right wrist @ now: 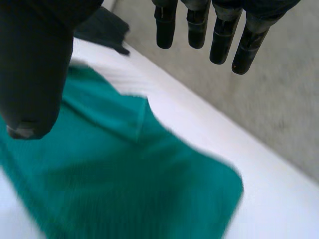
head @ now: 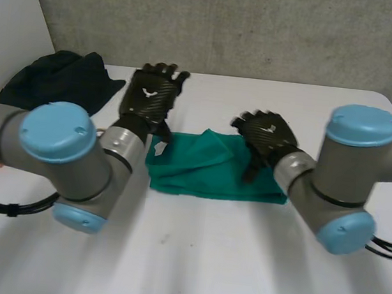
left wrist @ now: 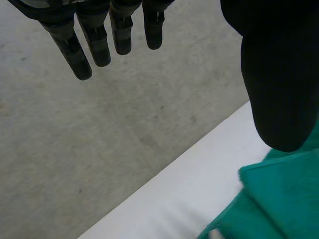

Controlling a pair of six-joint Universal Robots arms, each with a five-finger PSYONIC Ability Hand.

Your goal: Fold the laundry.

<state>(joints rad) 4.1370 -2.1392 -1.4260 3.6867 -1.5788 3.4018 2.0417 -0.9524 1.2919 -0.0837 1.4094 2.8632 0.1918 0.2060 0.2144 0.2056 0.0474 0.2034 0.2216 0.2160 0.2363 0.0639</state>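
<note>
A green cloth (head: 204,165) lies folded in a rough rectangle at the middle of the white table (head: 191,259). My left hand (head: 152,93) hovers open just past the cloth's left end, fingers (left wrist: 87,47) straight and holding nothing; a corner of the green cloth (left wrist: 279,199) lies under its thumb. My right hand (head: 267,137) is open above the cloth's right part, its fingers (right wrist: 199,30) straight and apart from the thumb. The green cloth (right wrist: 124,179) spreads below its palm, not gripped.
A dark crumpled garment (head: 63,80) lies at the table's back left corner; the dark garment (right wrist: 102,27) also shows beyond my right hand's thumb. A grey wall (head: 230,24) stands behind the table's far edge.
</note>
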